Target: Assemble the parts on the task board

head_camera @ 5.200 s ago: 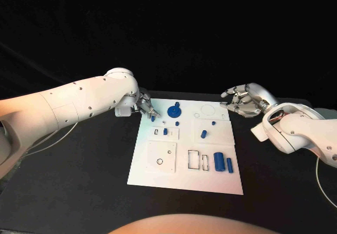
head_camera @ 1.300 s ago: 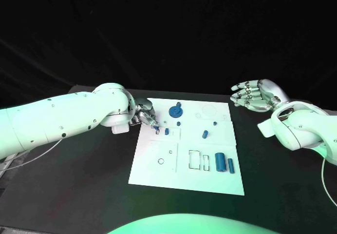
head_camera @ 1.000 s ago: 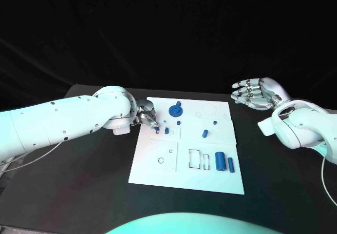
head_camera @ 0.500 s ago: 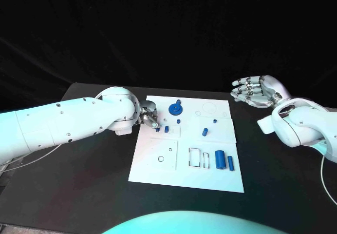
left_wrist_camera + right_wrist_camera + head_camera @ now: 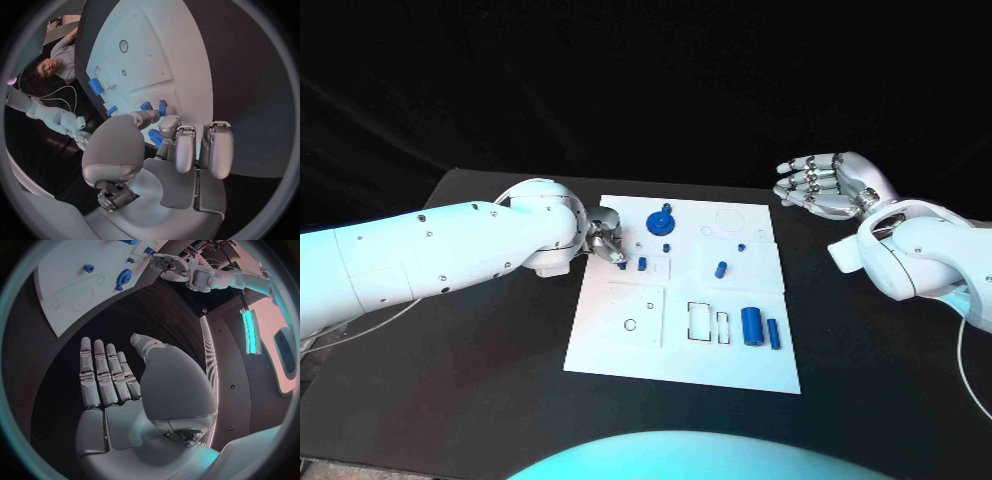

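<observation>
Lying in the middle of the black table (image 5: 473,330), the white task board (image 5: 687,300) carries several small blue parts: a round gear-like piece (image 5: 661,221) near its far edge, a short peg (image 5: 720,268) toward its right edge, and two cylinders (image 5: 762,326) side by side near the right of its near half. At the board's far left corner the left hand (image 5: 606,238) has its fingers curled together over a small blue part (image 5: 155,136), pinching it just beside two other blue pegs (image 5: 642,264). Well apart, past the board's far right corner, the right hand (image 5: 828,185) hovers above the table with fingers straight, close together and grasping nothing.
</observation>
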